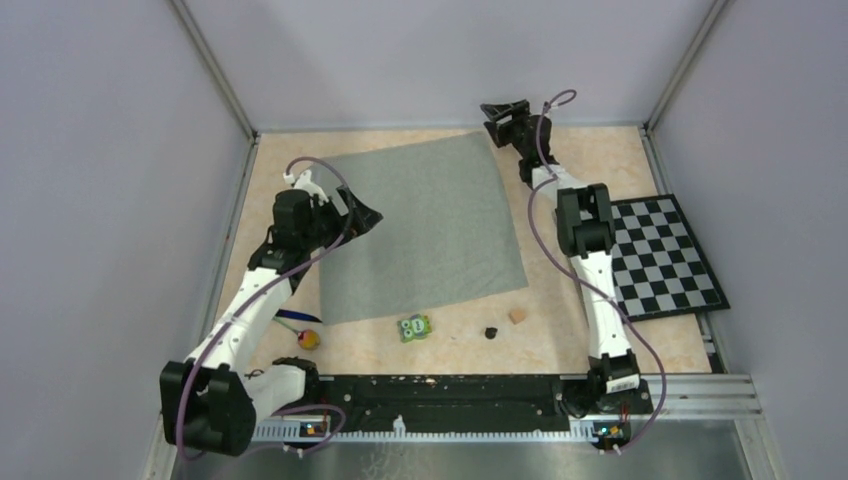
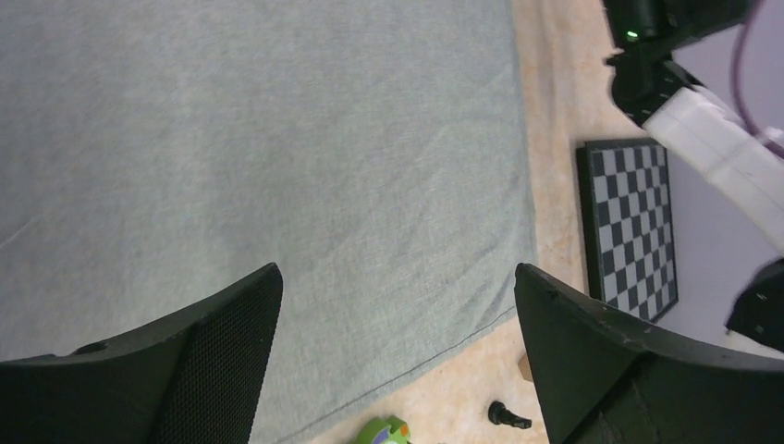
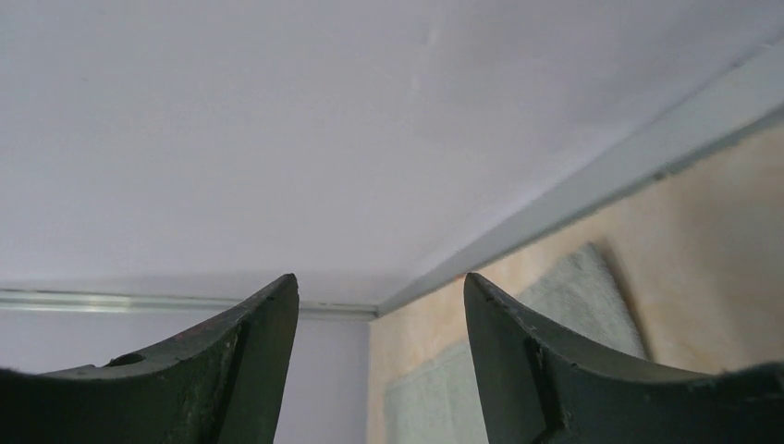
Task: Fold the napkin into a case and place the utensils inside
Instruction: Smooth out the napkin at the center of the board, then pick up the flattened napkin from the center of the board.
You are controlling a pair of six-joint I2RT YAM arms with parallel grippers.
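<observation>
Flat napkin point(image 1: 420, 225) spread on the table — nothing held
Above it the left gripper point(image 2: 398, 277), fingers wide apart — near its far corner the right gripper point(image 3: 381, 287), fingers also apart.

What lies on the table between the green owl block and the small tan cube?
A small black piece lies between the green owl block and the tan cube, nearer the cube, touching neither. The top external view shows it.

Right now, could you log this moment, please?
napkin flat | utensils outside | left end effector open | right end effector open
</observation>
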